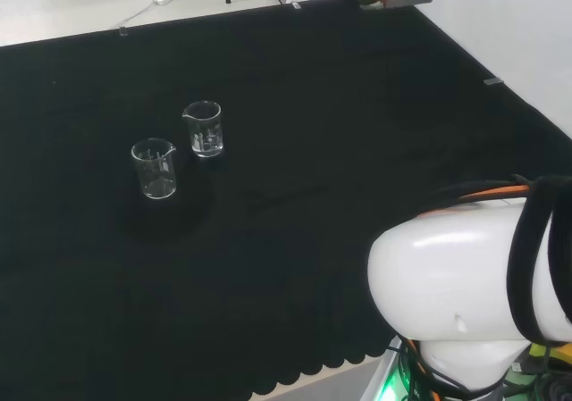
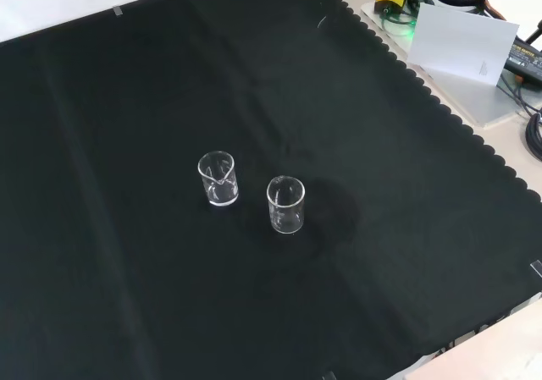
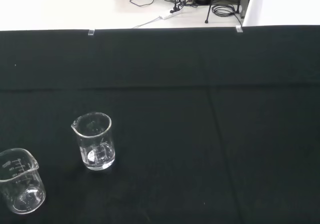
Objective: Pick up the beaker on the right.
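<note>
black cloth (image 1: pixel 295 240) across the whole bench, scalloped at its near edge. head view: two clear glass beakers standing upright, near each other but apart, left of centre; right-hand beaker (image 1: pixel 204 129) slightly farther off, left-hand beaker (image 1: pixel 155 169) nearer; white arm link (image 1: pixel 465 285) bulking at lower right. front view: same pair mid-cloth, right-hand beaker (image 2: pixel 218 178) now at left, left-hand beaker (image 2: pixel 286 204) beside it at right, both seemingly empty. wrist view: right-hand beaker (image 3: pixel 94 140) whole, left-hand beaker (image 3: pixel 19 180) cut by the edge. hand's state: cannot tell if open or closed; neither beaker held.
</note>
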Robot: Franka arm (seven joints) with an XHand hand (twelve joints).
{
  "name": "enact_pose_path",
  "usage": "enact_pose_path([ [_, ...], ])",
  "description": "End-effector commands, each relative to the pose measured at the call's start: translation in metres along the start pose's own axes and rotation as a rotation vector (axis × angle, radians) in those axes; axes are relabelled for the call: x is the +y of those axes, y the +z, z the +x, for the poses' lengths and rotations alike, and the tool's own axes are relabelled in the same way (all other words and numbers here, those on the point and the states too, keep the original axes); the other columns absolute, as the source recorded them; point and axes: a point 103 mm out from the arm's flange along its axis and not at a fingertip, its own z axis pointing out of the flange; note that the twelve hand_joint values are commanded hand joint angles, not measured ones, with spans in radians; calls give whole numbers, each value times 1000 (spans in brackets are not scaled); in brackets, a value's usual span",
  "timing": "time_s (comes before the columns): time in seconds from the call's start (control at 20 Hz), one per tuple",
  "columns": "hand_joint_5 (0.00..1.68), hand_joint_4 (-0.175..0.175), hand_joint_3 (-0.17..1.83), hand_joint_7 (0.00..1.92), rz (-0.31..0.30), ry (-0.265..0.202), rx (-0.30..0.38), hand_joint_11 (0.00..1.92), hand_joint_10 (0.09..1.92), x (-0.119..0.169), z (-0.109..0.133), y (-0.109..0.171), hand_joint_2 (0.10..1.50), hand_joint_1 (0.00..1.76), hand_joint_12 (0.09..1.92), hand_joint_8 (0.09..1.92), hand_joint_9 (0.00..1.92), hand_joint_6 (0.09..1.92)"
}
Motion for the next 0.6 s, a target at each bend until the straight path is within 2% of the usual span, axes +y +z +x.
enact_pose_path([
  [0.05, 186, -26, 165, 139, -1, -4, 23, 0, 632, 6, -10, 25, 1170, 404, 918, 474, 196, 87],
  [0.25, 206, -36, 163, 171, 10, 8, 39, 0, 655, 13, -18, 39, 1114, 523, 1036, 522, 239, 87],
  [0.6, 216, -40, 261, 163, 29, 25, 87, 0, 664, 39, -30, 72, 1041, 568, 1079, 582, 250, 87],
])
